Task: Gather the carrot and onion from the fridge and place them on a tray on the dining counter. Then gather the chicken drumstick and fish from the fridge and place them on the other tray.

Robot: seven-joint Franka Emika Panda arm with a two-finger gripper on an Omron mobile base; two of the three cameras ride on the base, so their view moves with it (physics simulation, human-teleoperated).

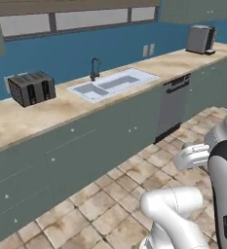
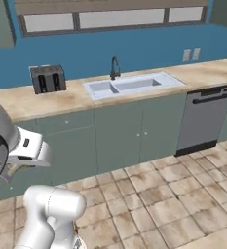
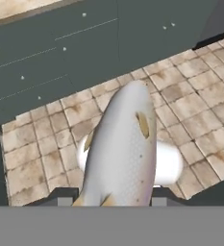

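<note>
Carrying leg of the second half, I judge: the fish [image 3: 120, 153] is in my tool [image 3: 111, 199], and the base faces a run of kitchen cabinets, not the fridge or the dining counter. Which tray already has what, I cannot tell from here.

Nearest, hand view: my two dark fingertips [image 3: 60, 197] stand at 6 o'clock, one each side of the fish's lower end, jaws partly closed and clamped on it. The fish runs from between them up toward 12 o'clock, pale grey-white with tan fins, lying over the tiled floor [image 3: 41, 144] beneath (a white rounded shape behind it is my own body, ignored).

Mid distance: grey-green cabinets [image 2: 120, 131] along the far edge of the floor, a dishwasher [image 2: 202, 119] at 3 o'clock in the right base view.

Far: the counter [image 1: 47, 114] with the sink [image 1: 112, 83] and faucet [image 1: 94, 68] near centre, a black toaster [image 1: 32, 88] at 9 o'clock, a second grey appliance [image 1: 201, 39] at 1 o'clock in the left base view. Blue wall and windows behind.

Next move, as I read it: drive and turn until the dining counter and its trays show, keep the grip firm, then lower the fish onto the tray meant for the drumstick and fish. Risk: the fish is long and gripped near one end, so it may swing or slip.
</note>
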